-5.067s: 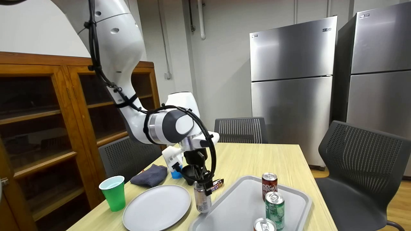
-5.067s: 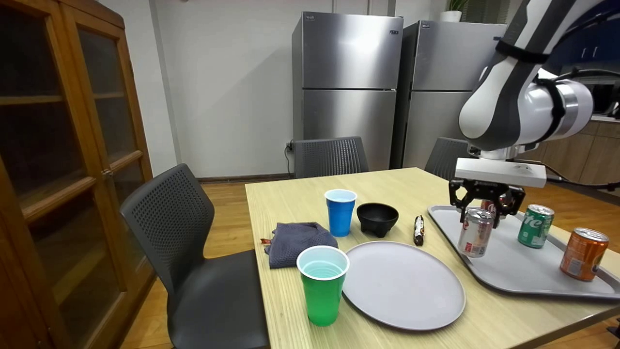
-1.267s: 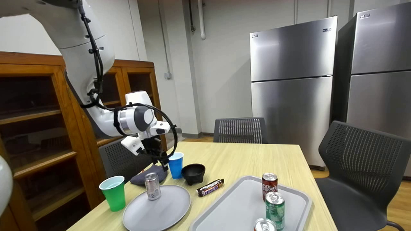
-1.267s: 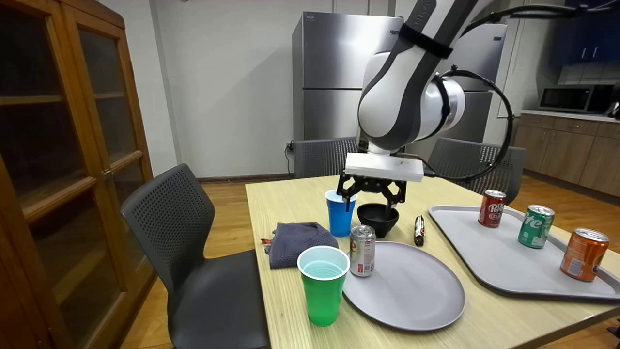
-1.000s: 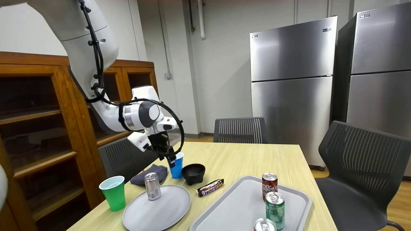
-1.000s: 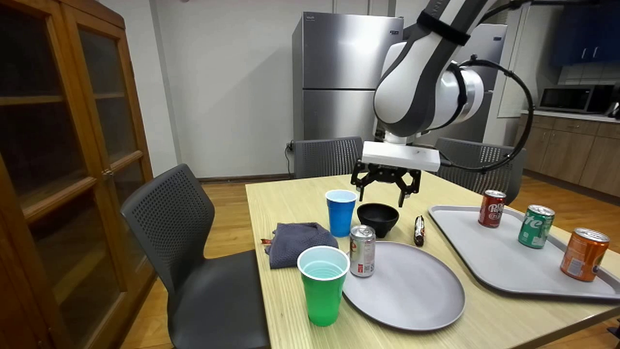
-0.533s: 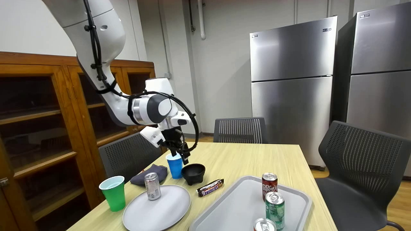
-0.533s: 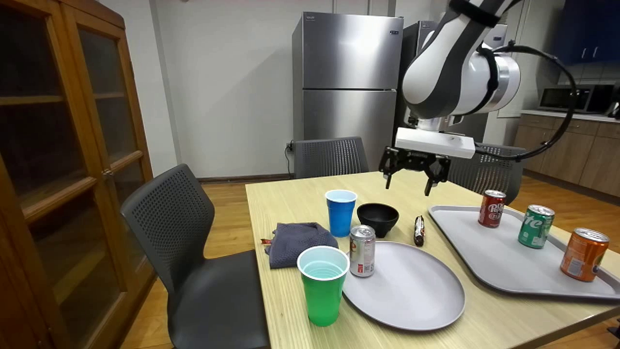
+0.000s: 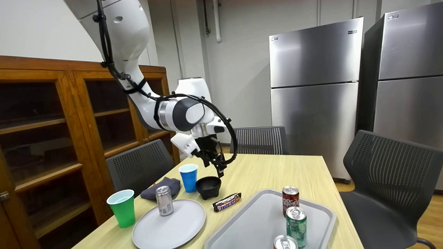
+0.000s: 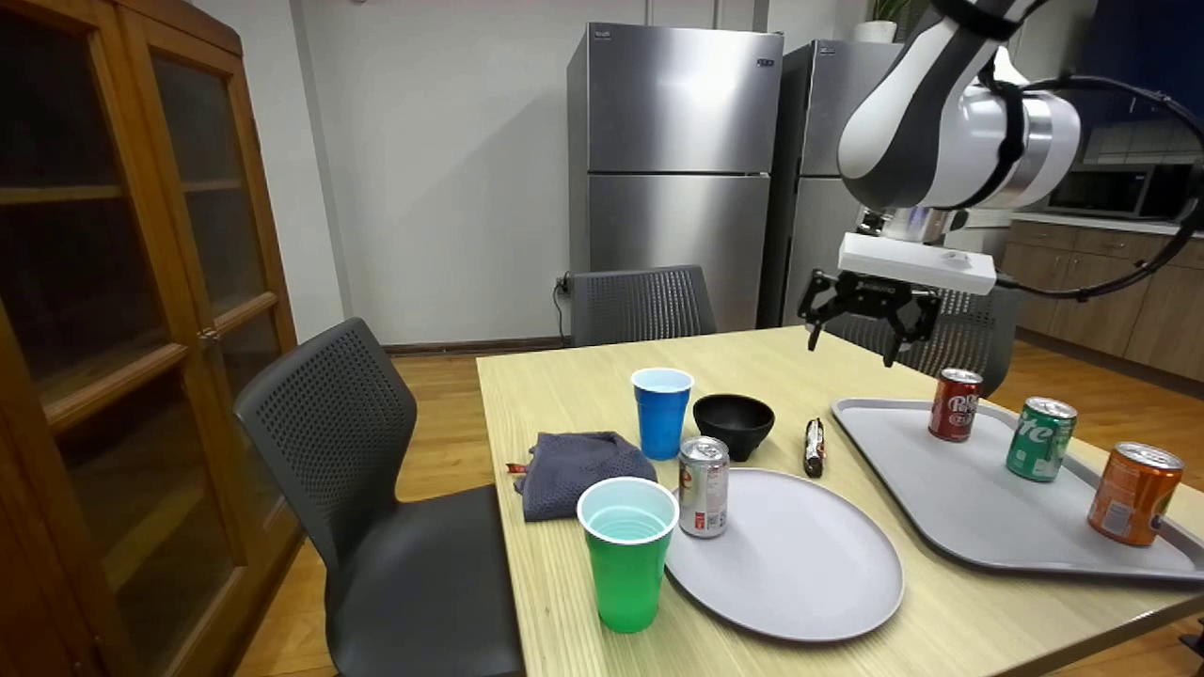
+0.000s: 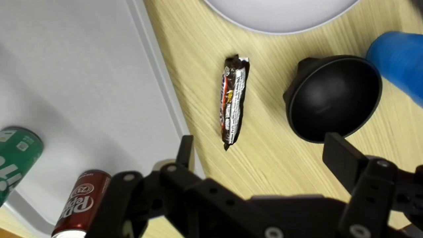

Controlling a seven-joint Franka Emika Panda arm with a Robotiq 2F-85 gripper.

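— We're watching the candy bar (image 11: 234, 102), below our wide-spread fingers (image 11: 343, 162), with room either side!
— Tray edge (image 11: 162, 72) toward one finger, black bowl (image 11: 333, 96) toward the other; table (image 10: 574, 390) beneath us, refrigerators (image 10: 677, 179) beyond in both exterior views!

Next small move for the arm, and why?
I'd probably ease the gripper toward the red can on the tray: the gripper hangs open and empty, the silver can already stands on the plate, and the red can looks nearest of those on the tray.
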